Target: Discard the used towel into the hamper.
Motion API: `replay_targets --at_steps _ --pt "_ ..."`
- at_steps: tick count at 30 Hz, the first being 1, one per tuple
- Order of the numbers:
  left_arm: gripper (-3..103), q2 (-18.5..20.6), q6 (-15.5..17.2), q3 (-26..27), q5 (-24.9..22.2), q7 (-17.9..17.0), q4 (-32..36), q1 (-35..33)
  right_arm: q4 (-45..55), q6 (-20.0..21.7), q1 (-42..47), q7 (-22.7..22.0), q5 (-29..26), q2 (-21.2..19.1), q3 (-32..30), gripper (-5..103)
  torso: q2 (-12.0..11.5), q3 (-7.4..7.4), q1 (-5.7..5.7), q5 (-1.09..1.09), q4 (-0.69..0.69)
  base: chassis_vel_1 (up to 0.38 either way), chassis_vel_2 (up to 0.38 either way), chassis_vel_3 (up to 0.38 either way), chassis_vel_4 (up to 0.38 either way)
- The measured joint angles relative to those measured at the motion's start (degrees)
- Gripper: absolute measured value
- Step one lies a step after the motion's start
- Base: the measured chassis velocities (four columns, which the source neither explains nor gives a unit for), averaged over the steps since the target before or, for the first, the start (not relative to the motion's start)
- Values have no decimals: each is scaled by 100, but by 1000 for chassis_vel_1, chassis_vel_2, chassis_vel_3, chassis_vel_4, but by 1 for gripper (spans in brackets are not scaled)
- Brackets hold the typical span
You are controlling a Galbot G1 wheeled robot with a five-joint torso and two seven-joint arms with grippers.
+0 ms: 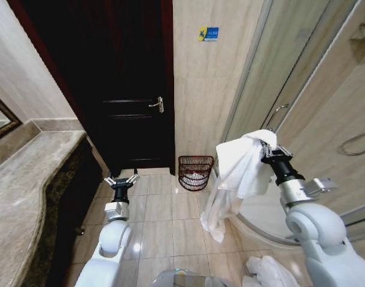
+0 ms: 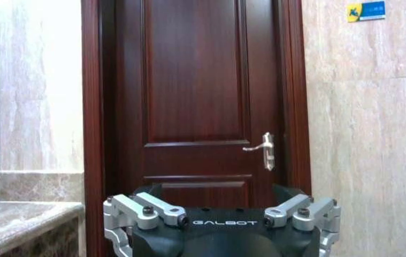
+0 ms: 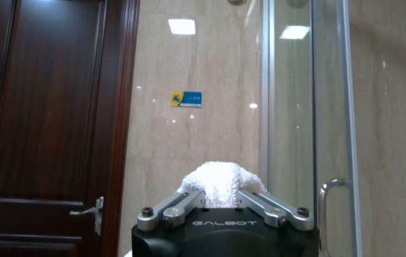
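White terry towel (image 1: 235, 179), one item, held aloft in the right hand (image 1: 268, 147), whose fingers are pinched on a bunched top fold; the right wrist view shows a tuft of cloth pushed up between the two closed linkages. From the grip the cloth hangs in a long drape, its lowest corner clear of the tiled floor (image 1: 164, 209) and to the right of the hamper (image 1: 195, 172), nearer the robot than it. Hamper: reddish-brown open wire basket, upright on the floor against the beige wall, just right of the dark door (image 1: 125, 89), with something pale already lying in its bottom. Left hand (image 1: 121, 180): low, left of the hamper and in front of the door, fingers spread wide, holding nothing, idle. Second heap of white cloth (image 1: 266, 272) on the floor, well right of the hamper and close to the robot, untouched. Step in hand, by my judgement: carrying the towel across to the basket mouth. To do it well, the hand should travel toward the hamper until the grip stands directly above the opening, high enough that the trailing tail passes over the rim rather than catching the wire; then lower so most of the drape settles inside before the fingers part. Risk noted: a long tail may lodge over the rim or tip so light a basket.
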State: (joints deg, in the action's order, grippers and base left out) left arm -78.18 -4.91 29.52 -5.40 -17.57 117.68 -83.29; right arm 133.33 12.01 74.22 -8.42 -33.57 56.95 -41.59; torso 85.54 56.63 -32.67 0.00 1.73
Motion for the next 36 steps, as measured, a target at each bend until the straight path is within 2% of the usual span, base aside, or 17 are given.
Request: replay_targets --at_steps 10,19,36 --pt "100 -29 -8 -20 86 -13 -5 -136 -210 40 -254 92 -157 -176 46 6 0 0 0 0 1 0 0 0 0" --pt "100 -28 71 -11 78 -30 -44 -89 -407 34 -247 208 -155 -156 21 6 0 0 0 0 0 0 0 0 0" --pt "100 -31 -24 -8 83 -21 -74 -78 -526 35 -249 268 -50 -131 62 6 0 0 0 0 0 0 0 0 0"
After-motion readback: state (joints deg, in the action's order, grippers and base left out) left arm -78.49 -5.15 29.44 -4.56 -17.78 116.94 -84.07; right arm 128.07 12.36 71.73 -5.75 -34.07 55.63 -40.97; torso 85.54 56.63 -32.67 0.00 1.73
